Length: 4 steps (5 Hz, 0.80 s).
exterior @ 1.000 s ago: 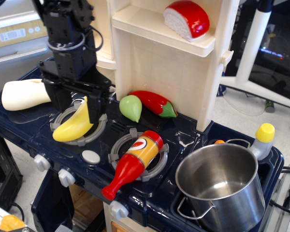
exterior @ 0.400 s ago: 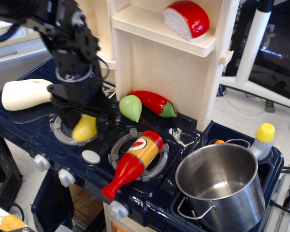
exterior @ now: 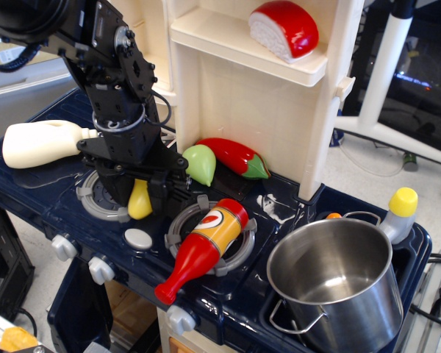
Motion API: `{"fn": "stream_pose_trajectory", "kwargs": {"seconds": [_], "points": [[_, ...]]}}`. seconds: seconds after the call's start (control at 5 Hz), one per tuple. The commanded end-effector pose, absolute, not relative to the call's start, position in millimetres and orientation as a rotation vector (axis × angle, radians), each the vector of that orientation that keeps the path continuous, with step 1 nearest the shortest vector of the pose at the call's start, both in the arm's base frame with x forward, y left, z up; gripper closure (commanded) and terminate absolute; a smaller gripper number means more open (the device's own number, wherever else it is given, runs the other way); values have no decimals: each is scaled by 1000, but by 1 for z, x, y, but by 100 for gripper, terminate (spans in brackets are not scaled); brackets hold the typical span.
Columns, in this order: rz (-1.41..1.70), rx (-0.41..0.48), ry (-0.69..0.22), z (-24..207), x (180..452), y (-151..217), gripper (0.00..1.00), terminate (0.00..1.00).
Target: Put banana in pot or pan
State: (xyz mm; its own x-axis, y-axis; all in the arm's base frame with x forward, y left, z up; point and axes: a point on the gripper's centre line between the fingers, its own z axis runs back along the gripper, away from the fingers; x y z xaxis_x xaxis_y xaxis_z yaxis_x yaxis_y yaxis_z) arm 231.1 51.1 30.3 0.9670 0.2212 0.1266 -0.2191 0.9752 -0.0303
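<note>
- Since a second ago the banana has gone from lying flat on the left burner ring to lying between the fingers, pointing toward the camera, and the arm has shifted a bit toward the middle of the stove.
- Fingers are closed down on the banana, pretty narrow gap, only the lower yellow end pokes out below the black jaws. Looks like a solid pinch, but I can't see how much of it is actually inside the grip.
- Banana seems still down on the stove top, at the near-right edge of that left burner. Hard to say whether the tip is touching the ring.
- So my read: we're at the grip, the lift is still to come. Nothing is in the pot yet, it sits empty, well apart, at about 4 o'clock from the gripper.
- Next move needs more height first. The ketchup bottle lies across the middle burner right on the straight line to the pot, and the pot rim is tall.
- Then travel toward 4 o'clock until it's over the pot opening, and let go there.
- Green pear toy and red pepper sit around 1-2 o'clock of the gripper, close but off the path, so probably fine.
</note>
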Motion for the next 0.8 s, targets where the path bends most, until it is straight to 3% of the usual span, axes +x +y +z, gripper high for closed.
{"fn": "stream_pose_trajectory", "kwargs": {"seconds": [0.0, 0.2, 0.4, 0.6], "points": [[207, 36, -151, 48, 233, 54, 100, 0], [236, 92, -48, 97, 228, 41, 100, 0], [319, 43, -23, 117, 223, 5, 100, 0], [457, -51, -40, 118, 221, -42, 100, 0]]}}
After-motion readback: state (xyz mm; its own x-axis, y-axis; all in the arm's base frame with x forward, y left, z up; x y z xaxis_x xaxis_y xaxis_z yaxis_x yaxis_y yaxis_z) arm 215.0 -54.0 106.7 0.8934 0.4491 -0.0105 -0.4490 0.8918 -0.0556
